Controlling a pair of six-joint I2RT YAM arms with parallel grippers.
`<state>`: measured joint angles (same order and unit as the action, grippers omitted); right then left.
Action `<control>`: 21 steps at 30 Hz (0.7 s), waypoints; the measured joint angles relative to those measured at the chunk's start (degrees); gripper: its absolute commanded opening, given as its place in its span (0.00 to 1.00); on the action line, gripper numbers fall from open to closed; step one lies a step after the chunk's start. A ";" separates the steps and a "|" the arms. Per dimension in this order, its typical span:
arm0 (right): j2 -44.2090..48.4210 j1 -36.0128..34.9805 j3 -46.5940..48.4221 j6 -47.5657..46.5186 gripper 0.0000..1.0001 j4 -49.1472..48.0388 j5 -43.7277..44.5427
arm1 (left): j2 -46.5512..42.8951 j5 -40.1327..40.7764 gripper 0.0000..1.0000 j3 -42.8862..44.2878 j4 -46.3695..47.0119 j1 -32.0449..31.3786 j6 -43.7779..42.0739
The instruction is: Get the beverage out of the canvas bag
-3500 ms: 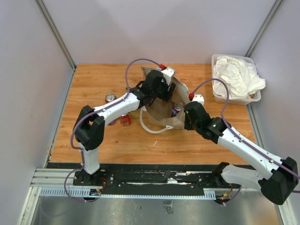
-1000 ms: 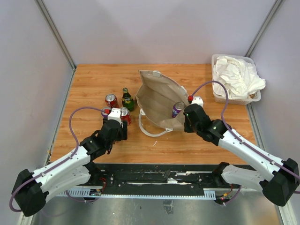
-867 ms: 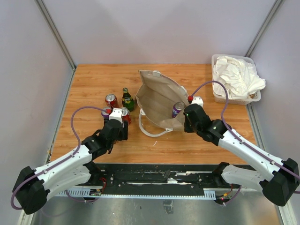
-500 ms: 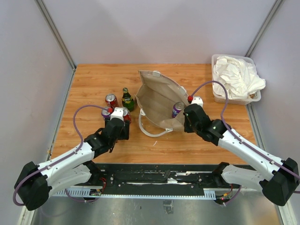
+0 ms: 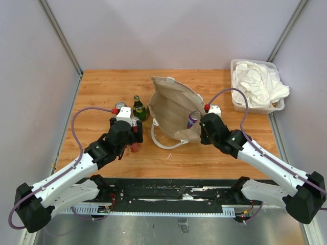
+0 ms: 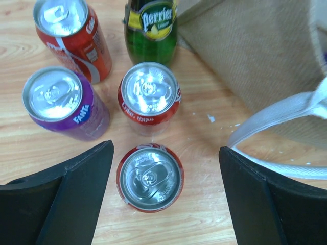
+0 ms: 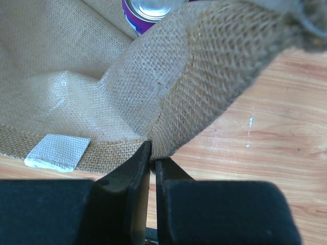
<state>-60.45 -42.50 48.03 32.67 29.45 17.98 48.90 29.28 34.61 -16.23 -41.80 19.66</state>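
Here the right gripper (image 7: 152, 155) pinches the near rim of the canvas bag (image 5: 171, 104), whose mouth gapes with one purple can (image 5: 193, 119) inside. The left gripper (image 6: 163, 163), jaws wide, hangs over a red can (image 6: 149, 177) beside it.

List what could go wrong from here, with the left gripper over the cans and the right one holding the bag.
1. The open left gripper straddles the nearest red can in a tight cluster; a crooked move might topple it or the green bottle.
2. The right gripper pinches only a thin fold of the canvas bag rim; if it slips, the mouth could sag over the purple can inside.
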 measured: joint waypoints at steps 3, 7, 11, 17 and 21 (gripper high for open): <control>0.00 0.00 0.00 -0.07 0.06 0.02 0.00 | -0.04 -0.74 0.87 2.95 -1.03 0.00 -0.63; 0.13 0.00 0.00 -0.11 0.01 0.22 0.00 | 0.72 -3.10 0.87 9.88 -1.20 0.00 -2.62; 0.92 0.00 0.00 -0.04 0.01 0.72 -0.17 | 4.46 -7.23 0.87 18.58 0.83 0.00 -4.70; 2.05 0.00 0.00 0.00 0.01 1.97 -0.31 | 15.91 -16.15 0.86 27.76 7.37 0.00 -7.76; 2.10 -0.13 0.00 0.11 0.01 2.27 -0.31 | 26.43 -21.90 0.88 32.96 9.53 -0.02 -9.40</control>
<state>-58.35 -42.63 48.03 32.77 31.73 17.67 75.33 7.38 67.57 -6.70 -41.82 10.26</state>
